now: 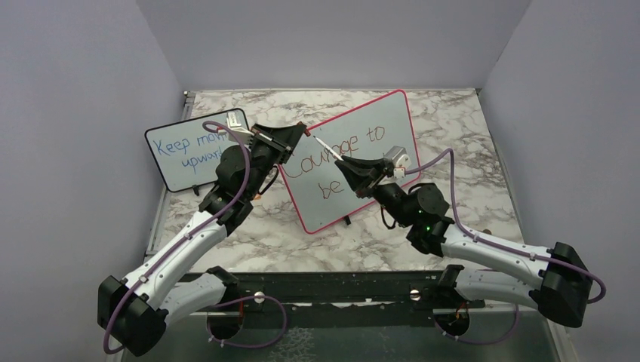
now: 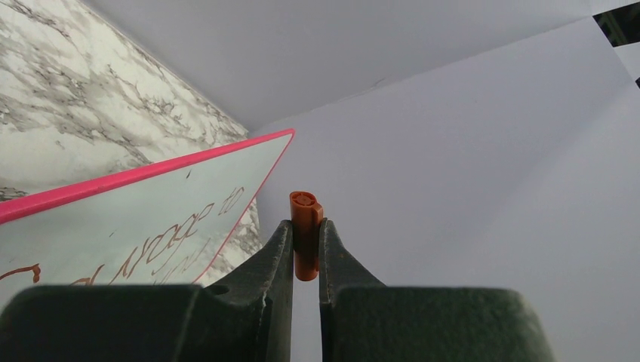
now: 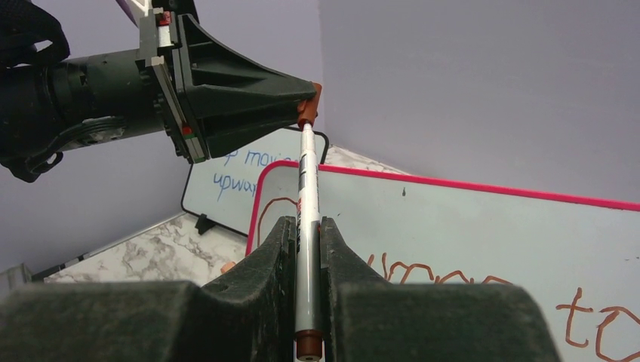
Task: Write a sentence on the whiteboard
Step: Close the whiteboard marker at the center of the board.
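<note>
The red-framed whiteboard (image 1: pixel 340 204) stands tilted at the table's middle. The sentence (image 1: pixel 343 151) on it reads "Courage to" with "be" below, in red-brown. My right gripper (image 1: pixel 341 160) is shut on a white marker (image 1: pixel 326 146) in front of the board. In the right wrist view the marker (image 3: pixel 306 226) runs up between my fingers, its front end pointing at the orange-brown cap (image 3: pixel 307 111). My left gripper (image 1: pixel 300 136) is shut on that cap (image 2: pixel 306 234), with the board's left edge (image 2: pixel 136 219) beside it. The marker's tip is bare, just short of the cap.
A smaller black-framed board (image 1: pixel 198 148) with blue writing "Keep moving upward" stands at the back left, behind my left arm. The marble table (image 1: pixel 468 151) is enclosed by pale walls on three sides. The two arms meet over the red-framed board's left half.
</note>
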{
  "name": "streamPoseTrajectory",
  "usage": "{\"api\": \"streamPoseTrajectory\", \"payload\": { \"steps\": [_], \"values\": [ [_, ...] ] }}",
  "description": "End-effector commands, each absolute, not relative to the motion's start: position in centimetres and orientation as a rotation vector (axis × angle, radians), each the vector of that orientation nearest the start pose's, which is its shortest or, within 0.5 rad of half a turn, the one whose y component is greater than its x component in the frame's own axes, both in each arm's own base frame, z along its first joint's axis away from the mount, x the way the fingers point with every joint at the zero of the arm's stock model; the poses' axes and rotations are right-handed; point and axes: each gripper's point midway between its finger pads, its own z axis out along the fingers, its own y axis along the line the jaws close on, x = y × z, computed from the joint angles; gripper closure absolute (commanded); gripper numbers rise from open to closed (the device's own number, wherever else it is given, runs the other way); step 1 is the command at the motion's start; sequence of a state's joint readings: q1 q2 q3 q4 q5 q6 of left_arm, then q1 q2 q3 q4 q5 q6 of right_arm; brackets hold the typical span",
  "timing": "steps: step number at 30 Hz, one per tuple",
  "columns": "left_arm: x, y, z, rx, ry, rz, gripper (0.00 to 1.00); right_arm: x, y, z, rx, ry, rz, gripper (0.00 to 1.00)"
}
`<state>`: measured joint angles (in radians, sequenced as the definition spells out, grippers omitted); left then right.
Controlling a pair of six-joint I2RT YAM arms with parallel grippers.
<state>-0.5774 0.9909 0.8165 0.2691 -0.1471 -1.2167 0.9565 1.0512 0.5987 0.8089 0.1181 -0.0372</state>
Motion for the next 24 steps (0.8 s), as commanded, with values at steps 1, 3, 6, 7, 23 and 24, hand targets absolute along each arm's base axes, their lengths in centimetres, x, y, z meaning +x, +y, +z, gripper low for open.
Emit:
{"api": "streamPoseTrajectory", "payload": {
  "steps": [1, 3, 6, 7, 23, 24],
  "values": [
    [31.1, -22.0, 37.1, -0.659, 1.457, -1.377, 1.0, 23.7, 30.2, 35.0, -0.483, 1.106, 0.741, 0.99],
    [31.0, -22.0, 37.2, -0.662, 1.456, -1.385, 1.0, 23.6, 30.3, 34.9, -0.49, 1.106, 0.747, 0.99],
    [30.9, -22.3, 37.1, -0.661, 1.466, -1.4, 1.0, 23.6, 30.4, 34.7, -0.494, 1.111, 0.752, 0.99],
    [30.9, -22.5, 37.1, -0.654, 1.472, -1.406, 1.0, 23.6, 30.4, 34.8, -0.495, 1.109, 0.754, 0.99],
    [30.6, -23.1, 37.3, -0.645, 1.482, -1.444, 1.0, 23.9, 30.4, 34.7, -0.476, 1.123, 0.75, 0.99],
    [30.6, -23.2, 37.3, -0.643, 1.483, -1.446, 1.0, 23.9, 30.4, 34.6, -0.477, 1.124, 0.748, 0.99]
  ]
}}
